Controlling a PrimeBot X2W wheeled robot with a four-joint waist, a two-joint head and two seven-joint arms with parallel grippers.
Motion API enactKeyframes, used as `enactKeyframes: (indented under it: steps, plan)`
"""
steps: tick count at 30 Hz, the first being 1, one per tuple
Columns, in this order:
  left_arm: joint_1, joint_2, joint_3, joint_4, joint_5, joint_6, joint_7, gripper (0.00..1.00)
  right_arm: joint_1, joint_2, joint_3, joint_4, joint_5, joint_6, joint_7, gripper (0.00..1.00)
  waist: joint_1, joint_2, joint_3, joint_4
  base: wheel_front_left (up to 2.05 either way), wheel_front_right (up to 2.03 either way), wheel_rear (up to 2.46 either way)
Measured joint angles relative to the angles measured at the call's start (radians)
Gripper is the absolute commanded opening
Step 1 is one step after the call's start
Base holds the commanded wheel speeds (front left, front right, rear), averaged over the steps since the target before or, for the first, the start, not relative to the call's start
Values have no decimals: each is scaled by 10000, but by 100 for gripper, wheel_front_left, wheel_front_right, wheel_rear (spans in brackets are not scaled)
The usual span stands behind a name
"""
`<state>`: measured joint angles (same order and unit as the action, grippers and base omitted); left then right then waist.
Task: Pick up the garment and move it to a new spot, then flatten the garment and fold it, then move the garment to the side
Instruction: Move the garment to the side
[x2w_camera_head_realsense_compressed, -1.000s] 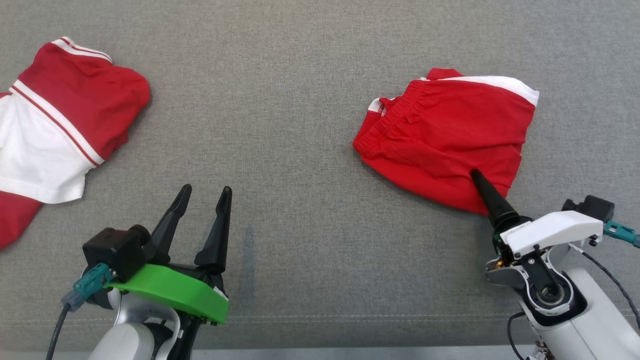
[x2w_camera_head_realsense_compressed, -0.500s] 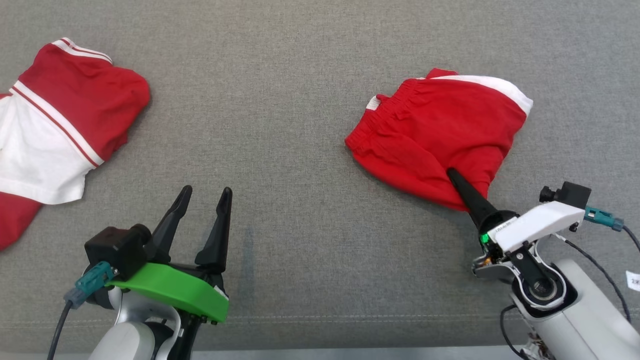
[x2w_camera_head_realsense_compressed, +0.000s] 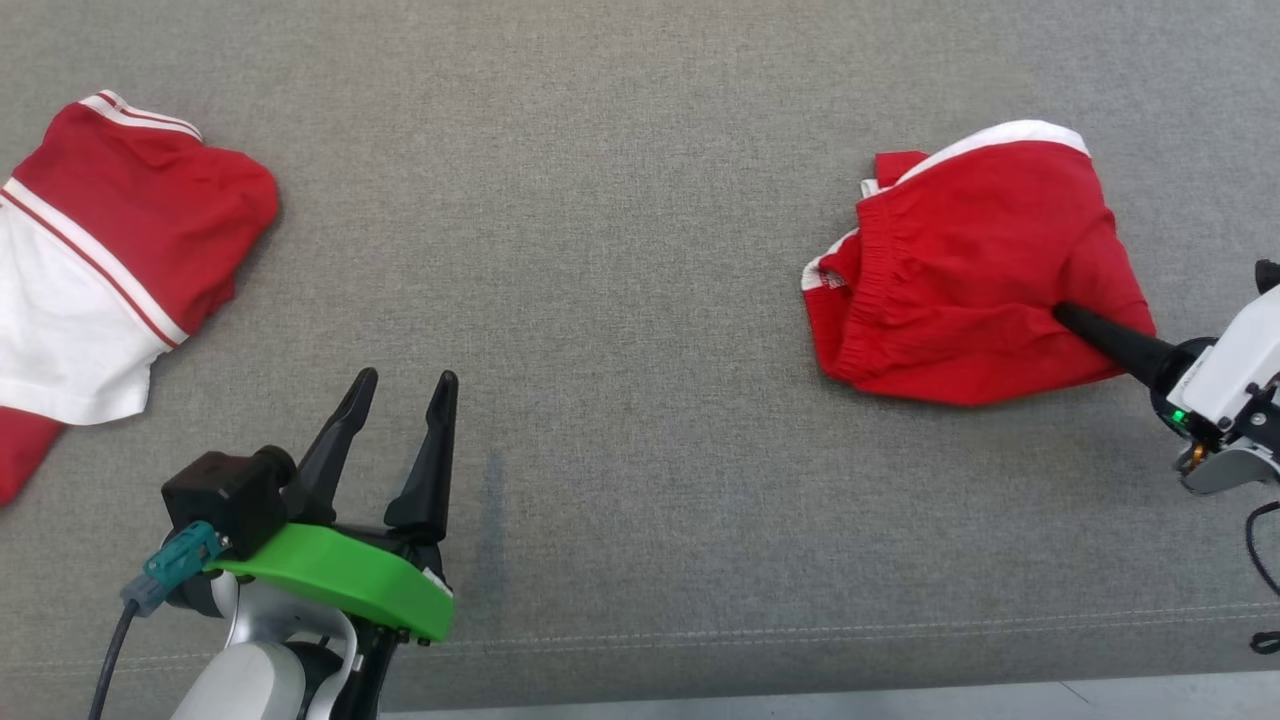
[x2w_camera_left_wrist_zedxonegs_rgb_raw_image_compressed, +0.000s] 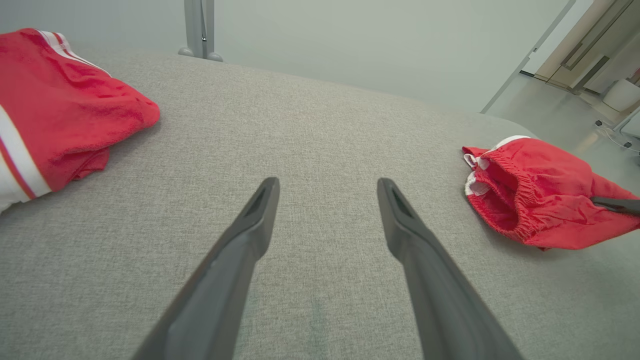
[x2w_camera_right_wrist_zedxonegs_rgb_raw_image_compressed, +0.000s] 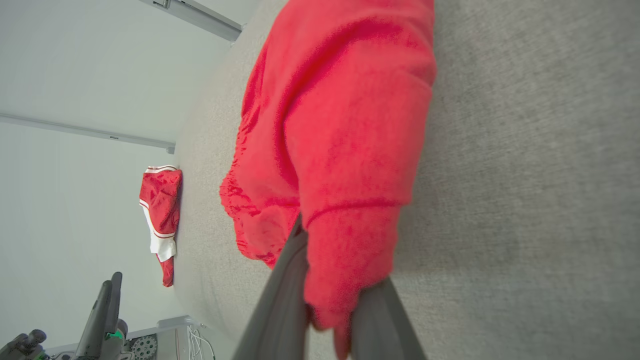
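Over grey table (x2w_camera_head_realsense_compressed: 620, 150): red-and-white garment (x2w_camera_head_realsense_compressed: 110, 250) left aside at far left; red shorts (x2w_camera_head_realsense_compressed: 960, 270) bunched at right, pinched by right gripper (x2w_camera_head_realsense_compressed: 1068, 316), clamped on an edge, likely for carrying. Near left, left gripper (x2w_camera_head_realsense_compressed: 402, 378) parked wide open, empty.

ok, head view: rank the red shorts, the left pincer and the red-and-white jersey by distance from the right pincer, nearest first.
From the right pincer, at the right edge:
1. red elastic-waist fabric shorts: pinched in it, on the right.
2. left pincer: open, at the lower left.
3. red-and-white striped jersey: at the far left edge.
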<state>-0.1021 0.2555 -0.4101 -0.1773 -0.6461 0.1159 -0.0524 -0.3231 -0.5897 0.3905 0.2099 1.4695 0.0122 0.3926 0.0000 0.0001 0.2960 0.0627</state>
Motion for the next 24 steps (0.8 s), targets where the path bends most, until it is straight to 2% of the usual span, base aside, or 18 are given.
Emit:
enactKeyframes:
  steps: [1, 2, 3, 6, 13, 17, 24]
  plan:
    - [0, 0, 10, -12, 0, 0, 0, 100, -61, -186, 21, -2, -2, -136, 247, 0, 0, 0, 14, -21, 0, 0, 0]
    - [0, 0, 8, -38, 0, 0, 10, 100, -195, -612, 144, 27, -169, -502, 617, 0, 0, 0, 60, -60, 0, 0, 0]
    - [0, 4, 10, -82, 0, 2, 79, 100, -273, -832, 196, 44, -351, -683, 746, 0, 0, 0, 93, -77, 0, 0, 0]
    - [-3, 19, -8, -267, 0, 2, 188, 100, -700, -1400, 313, 104, -867, -1068, 1122, 0, 0, 0, 236, -116, 0, 0, 0]
    - [-311, 128, -52, -533, 31, 0, 433, 100, -1864, -2057, 489, 125, -1536, -1275, 1918, 0, 0, 0, 770, -148, 0, 0, 0]
    - [-625, 127, -25, -564, 33, 0, 441, 100, -2275, -2351, 487, 418, -1919, -1285, 2084, 0, 0, 0, 1088, -126, 0, 0, 0]
    - [-622, 343, 274, -562, 209, 0, 522, 100, -2430, -2192, 453, 1051, -2034, -1360, 2086, 0, 0, 0, 1310, -250, 0, 0, 0]
